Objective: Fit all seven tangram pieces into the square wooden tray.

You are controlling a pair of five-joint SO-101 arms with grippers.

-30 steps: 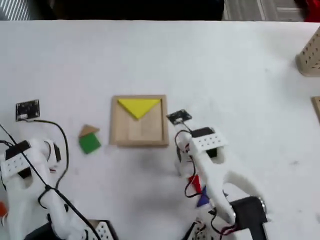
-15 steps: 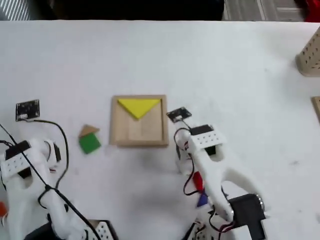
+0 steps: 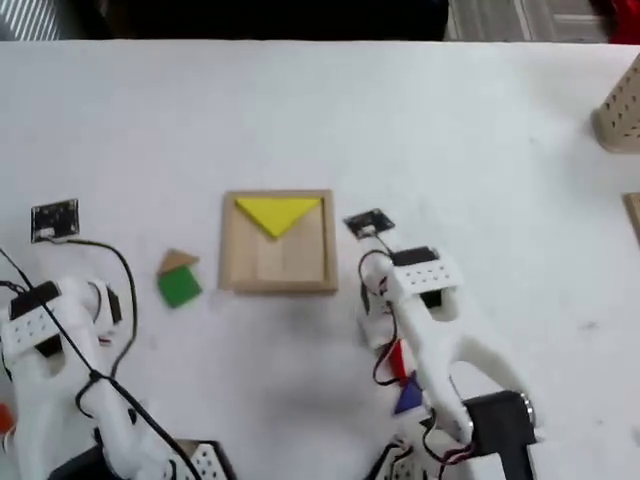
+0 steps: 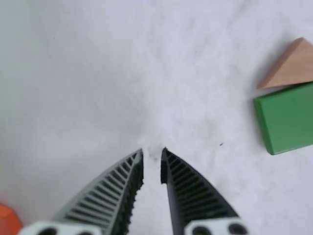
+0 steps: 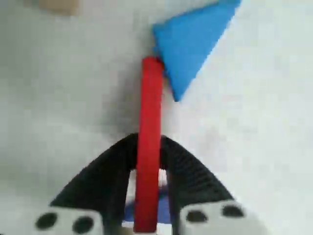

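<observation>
judging by the wooden tray [image 3: 285, 268], the task is barely begun: one yellow triangle [image 3: 277, 213] sits inside against the far edge, and the rest of its floor is bare. a green square [image 3: 180, 287] and a tan triangle [image 3: 178, 262] lie together on the table [image 3: 450, 130] beside the tray, on the left arm's side. the right claw [image 5: 147, 144] is clamped on a red piece [image 5: 151, 93] held on edge, with a blue triangle [image 5: 193, 41] close by. the left claw [image 4: 151, 154], nearly closed on nothing, hangs over bare table near an orange piece [image 4: 7, 226].

Yellow triangle [image 3: 277, 214]; green square [image 3: 180, 287]; red piece [image 5: 149, 142]; blue triangle [image 5: 190, 44].
</observation>
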